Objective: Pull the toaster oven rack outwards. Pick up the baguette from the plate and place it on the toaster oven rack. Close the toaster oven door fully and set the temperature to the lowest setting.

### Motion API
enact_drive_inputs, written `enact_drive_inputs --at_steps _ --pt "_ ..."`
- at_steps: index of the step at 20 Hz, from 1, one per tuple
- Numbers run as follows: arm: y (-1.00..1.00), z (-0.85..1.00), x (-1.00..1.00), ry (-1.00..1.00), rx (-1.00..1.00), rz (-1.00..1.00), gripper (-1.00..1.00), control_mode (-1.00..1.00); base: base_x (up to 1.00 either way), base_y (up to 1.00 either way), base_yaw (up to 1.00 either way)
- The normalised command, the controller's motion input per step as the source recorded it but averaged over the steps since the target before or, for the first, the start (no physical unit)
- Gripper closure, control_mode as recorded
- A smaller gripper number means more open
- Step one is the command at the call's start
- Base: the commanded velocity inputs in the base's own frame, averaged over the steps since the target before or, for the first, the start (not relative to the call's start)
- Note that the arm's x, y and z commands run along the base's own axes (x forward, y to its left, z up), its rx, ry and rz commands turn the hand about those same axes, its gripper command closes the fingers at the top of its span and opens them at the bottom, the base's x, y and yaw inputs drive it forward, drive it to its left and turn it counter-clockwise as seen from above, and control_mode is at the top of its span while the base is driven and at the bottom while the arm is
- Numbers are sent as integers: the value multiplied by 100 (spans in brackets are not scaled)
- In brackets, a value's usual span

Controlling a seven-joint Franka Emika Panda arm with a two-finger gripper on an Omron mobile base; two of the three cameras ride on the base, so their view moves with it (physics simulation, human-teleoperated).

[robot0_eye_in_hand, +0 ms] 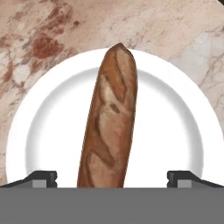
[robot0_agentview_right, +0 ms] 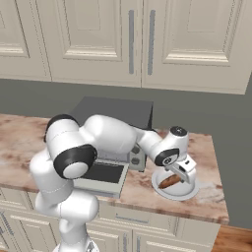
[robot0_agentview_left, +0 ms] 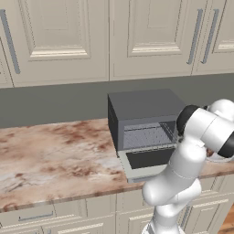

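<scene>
The toaster oven [robot0_agentview_left: 142,116] sits on the marbled counter [robot0_agentview_left: 55,155] against the grey wall, under the cream upper cabinets [robot0_agentview_left: 64,36], and everything else is easiest to place from it. To its left the counter runs bare and reddish-veined. The oven is a dark grey box, and its mouth stands open: the toaster oven door [robot0_agentview_left: 148,163] is dropped down flat in front of it, its dark glass facing up, reaching toward the counter's front edge. Inside the mouth the toaster oven rack [robot0_agentview_left: 146,135] shows as a pale wire grid; from the left base view I cannot tell whether it is drawn out at all or still fully within the box. From the right base view, small round knobs [robot0_agentview_right: 135,159] show on the oven's front, on its right side, partly behind the arm.

The white arm crosses in front of the oven and reaches to its right. There, just beside the oven on the counter, lies the plate [robot0_agentview_right: 189,193], round and white, and on it the baguette [robot0_agentview_right: 170,181], orange-brown, lying across the dish.

The gripper [robot0_agentview_right: 183,173] hangs right over that plate, pointing down at the loaf. In the hand view its two dark finger tips [robot0_eye_in_hand: 43,178] stand spread wide, one to either side of the baguette [robot0_eye_in_hand: 109,127], with white plate [robot0_eye_in_hand: 175,122] showing between each tip and the bread; they hold nothing. The loaf's one end reaches the plate's rim.
</scene>
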Motion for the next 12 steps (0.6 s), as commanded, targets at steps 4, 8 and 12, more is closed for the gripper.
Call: enact_drive_inputs --at_steps 4,8,12 --pt "0 -22 9 0 0 0 -100 -100 0 0 0" --pt "0 -19 13 0 0 0 -100 -100 0 0 0" --pt "0 -21 9 0 0 0 -100 -100 0 0 0"
